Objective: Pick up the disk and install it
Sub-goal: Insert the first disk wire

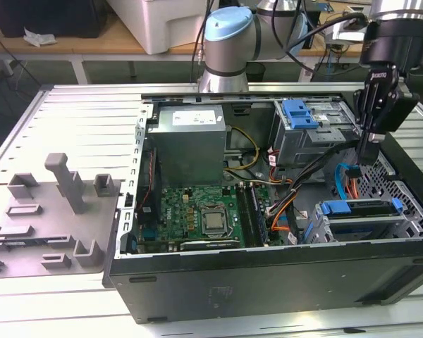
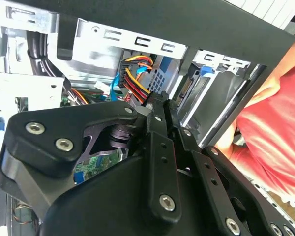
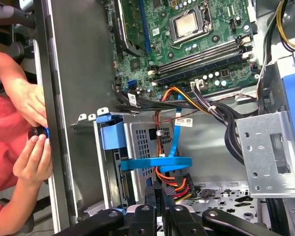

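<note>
Exterior view first: the gripper (image 1: 366,155) hangs over the open computer case (image 1: 268,282) at the exterior view's right, and its slim black fingers reach down just inside the case wall. In both wrist views the claw (image 3: 162,196) looks nearly closed, with something thin pinched between its tips. The disk (image 1: 359,208) sits in the lower drive cage (image 1: 352,229) at the near corner of the case on the exterior view's right. It is seen edge-on, with the blue rim of its caddy uppermost, and it lies below the fingertips and apart from them. In the first wrist view the caddy's blue tab (image 3: 113,135) stands at the mouth of that cage. A flat blue cable (image 3: 162,162) loops between the cage and the fingers, beside a bundle of red, orange and yellow wires (image 3: 172,182). Farther into the case lie the green motherboard (image 1: 197,215) and the grey power supply (image 1: 190,141), and a bare blue bracket (image 1: 299,113) tops the upper bay. Outside the case wall, a person's two hands (image 3: 32,105) hold a small dark object. A grey moulded fixture (image 1: 56,204) rests on the table at the exterior view's left.
</note>
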You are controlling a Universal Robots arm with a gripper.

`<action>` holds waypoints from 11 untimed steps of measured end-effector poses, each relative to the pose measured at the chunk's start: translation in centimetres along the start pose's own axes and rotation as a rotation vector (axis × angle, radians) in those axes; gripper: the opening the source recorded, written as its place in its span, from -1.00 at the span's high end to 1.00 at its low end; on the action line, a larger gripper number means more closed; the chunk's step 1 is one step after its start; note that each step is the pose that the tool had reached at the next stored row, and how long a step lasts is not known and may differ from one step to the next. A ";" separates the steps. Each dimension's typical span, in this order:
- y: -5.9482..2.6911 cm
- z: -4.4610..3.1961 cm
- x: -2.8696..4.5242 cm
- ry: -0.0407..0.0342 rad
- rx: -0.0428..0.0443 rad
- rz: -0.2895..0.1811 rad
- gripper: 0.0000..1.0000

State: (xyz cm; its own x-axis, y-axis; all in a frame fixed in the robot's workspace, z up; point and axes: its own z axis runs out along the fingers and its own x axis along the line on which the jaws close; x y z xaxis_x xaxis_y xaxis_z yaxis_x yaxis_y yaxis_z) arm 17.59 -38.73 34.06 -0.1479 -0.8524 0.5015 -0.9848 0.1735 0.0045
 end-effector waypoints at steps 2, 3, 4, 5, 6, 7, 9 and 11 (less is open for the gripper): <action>0.01 0.01 0.22 -0.0042 0.0018 -0.002 0.66; 0.00 0.04 0.34 -0.0074 0.0027 -0.004 0.66; 0.00 0.10 0.45 -0.0113 0.0033 -0.005 0.66; -0.01 0.17 0.57 -0.0156 0.0039 -0.006 0.66; -0.02 0.25 0.70 -0.0207 0.0044 -0.008 0.66; -0.03 0.30 0.80 -0.0243 0.0047 -0.009 0.66; -0.06 0.49 1.12 -0.0375 0.0059 -0.013 0.66; -0.08 0.67 1.43 -0.0505 0.0068 -0.016 0.66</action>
State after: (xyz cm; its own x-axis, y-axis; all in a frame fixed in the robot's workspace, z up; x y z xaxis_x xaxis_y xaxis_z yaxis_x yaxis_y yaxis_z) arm 17.40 -40.29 34.20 -0.1362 -0.8789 0.4571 -0.9877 0.1563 0.0063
